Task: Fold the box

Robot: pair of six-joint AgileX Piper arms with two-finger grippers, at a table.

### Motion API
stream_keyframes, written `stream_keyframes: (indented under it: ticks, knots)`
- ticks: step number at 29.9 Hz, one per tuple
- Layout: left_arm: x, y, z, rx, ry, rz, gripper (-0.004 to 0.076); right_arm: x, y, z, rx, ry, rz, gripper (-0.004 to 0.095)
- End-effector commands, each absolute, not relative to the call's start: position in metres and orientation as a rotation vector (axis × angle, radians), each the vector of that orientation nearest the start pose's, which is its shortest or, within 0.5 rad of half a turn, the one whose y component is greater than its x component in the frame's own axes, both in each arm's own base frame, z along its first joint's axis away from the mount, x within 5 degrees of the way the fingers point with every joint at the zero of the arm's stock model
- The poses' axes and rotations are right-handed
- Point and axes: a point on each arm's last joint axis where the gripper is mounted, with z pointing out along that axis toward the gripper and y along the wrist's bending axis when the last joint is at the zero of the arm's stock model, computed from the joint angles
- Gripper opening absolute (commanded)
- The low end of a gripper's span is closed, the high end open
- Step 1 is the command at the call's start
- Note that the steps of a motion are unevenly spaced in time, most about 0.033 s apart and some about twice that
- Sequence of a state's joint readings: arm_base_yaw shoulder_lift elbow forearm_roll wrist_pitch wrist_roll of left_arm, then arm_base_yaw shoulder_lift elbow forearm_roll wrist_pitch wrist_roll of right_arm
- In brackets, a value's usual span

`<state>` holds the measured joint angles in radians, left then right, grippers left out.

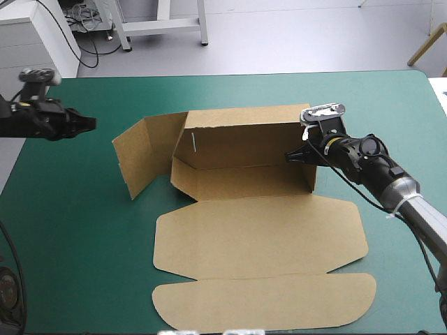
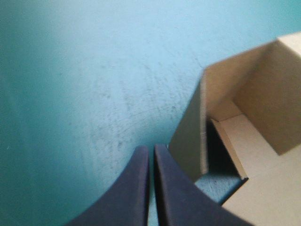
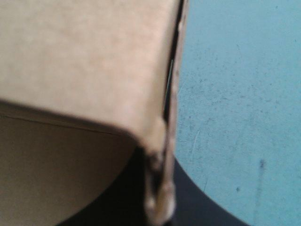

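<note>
The brown box (image 1: 244, 167) is seen at the middle of the teal-green surface (image 1: 77, 230), half raised. The far wall and the right wall are stood up, and a left flap (image 1: 133, 164) is swung outward. The lid (image 1: 258, 241) is laid flat toward the near edge, where its last panel is seen whole in the picture.

The right claw (image 1: 297, 155) is clamped on the right wall. In its wrist view the black fingers (image 3: 202, 207) are largely hidden behind the blurred board, and only their bases can be made out. How the walls are joined at the corners cannot be judged.

The left claw (image 1: 89, 123) is held over the surface's left side, well apart from the flap. It is drawn together to a thin slit, with nothing between.

Bare cover is seen to the left, the right and the far side of the box, with the widest stretch at the near left.
</note>
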<state>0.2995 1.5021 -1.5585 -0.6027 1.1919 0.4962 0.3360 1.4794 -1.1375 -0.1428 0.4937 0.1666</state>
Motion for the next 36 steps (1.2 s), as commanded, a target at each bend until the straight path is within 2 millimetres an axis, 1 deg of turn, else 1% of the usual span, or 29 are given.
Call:
stream_keyframes:
  ticks: [1,3,6,9,11,14,19,20,23,26,30,33,36]
  knots:
    - [0.291,0.086,0.401,-0.129,2.282,-0.564,0.0014,0.310,0.101,0.330,-0.276,2.190,0.157,-0.0019]
    - [0.286,0.106,0.386,-0.279,2.247,-0.613,0.0014,0.310,0.101,0.330,-0.273,2.191,0.161,-0.0019]
    - [0.277,0.127,0.361,-0.481,2.188,-0.706,0.0014,0.310,0.101,0.330,-0.270,2.192,0.165,-0.0019]
    - [0.273,0.131,0.345,-0.581,2.147,-0.794,0.0013,0.310,0.101,0.330,-0.270,2.192,0.165,-0.0019]
    - [0.272,0.131,0.337,-0.589,2.152,-0.795,0.0013,0.310,0.101,0.331,-0.269,2.193,0.165,-0.0019]
    - [0.272,0.131,0.336,-0.582,2.155,-0.785,0.0010,0.310,0.103,0.343,-0.233,2.213,0.204,-0.0019]
    - [0.273,0.131,0.336,-0.587,2.146,-0.780,-0.0010,0.303,0.101,0.386,-0.219,2.284,0.201,-0.0019]
    - [0.273,0.131,0.336,-0.588,2.145,-0.782,-0.0010,0.300,0.099,0.393,-0.219,2.323,0.192,-0.0019]
    - [0.273,0.132,0.336,-0.592,2.141,-0.775,-0.0010,0.292,0.098,0.412,-0.212,2.364,0.210,-0.0019]
    - [0.273,0.132,0.336,-0.593,2.139,-0.773,-0.0010,0.286,0.099,0.422,-0.230,2.390,0.240,-0.0019]
    - [0.273,0.132,0.336,-0.593,2.139,-0.773,-0.0010,0.279,0.101,0.418,-0.242,2.478,0.277,-0.0019]
    - [0.273,0.132,0.336,-0.593,2.139,-0.773,-0.0010,0.277,0.101,0.407,-0.247,2.540,0.276,-0.0019]
    - [0.273,0.132,0.336,-0.593,2.139,-0.773,-0.0010,0.274,0.100,0.392,-0.253,2.616,0.258,-0.0019]
